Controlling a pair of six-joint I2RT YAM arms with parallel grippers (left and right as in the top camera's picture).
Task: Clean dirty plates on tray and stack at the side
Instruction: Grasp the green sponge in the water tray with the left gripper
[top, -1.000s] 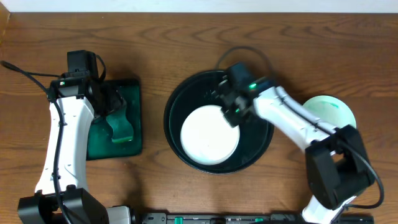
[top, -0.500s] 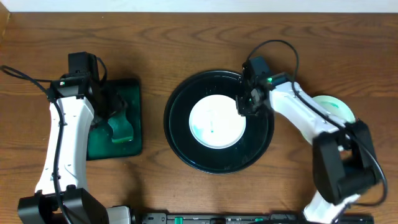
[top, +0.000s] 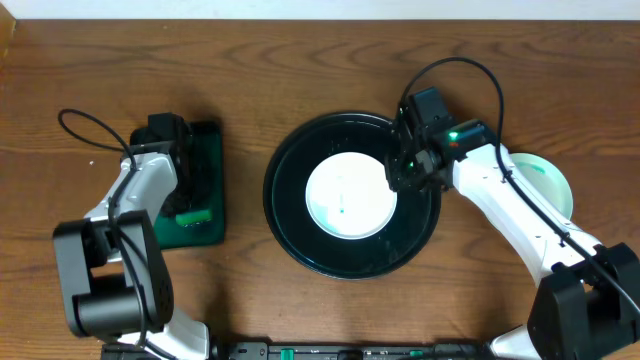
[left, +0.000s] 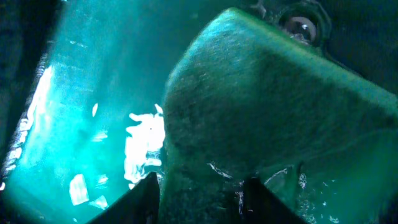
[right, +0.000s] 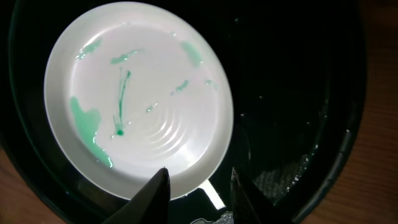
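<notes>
At frame left, the left gripper is closing on a green sponge over the dark green tray; carried across, it may drip on the wooden table. Centre, the smeared white plate lies flat in the black tray; the right gripper, jaws apart at its rim, holds nothing, so wiping could skid it. A second ago this plate sat lower left, smears unseen.
</notes>
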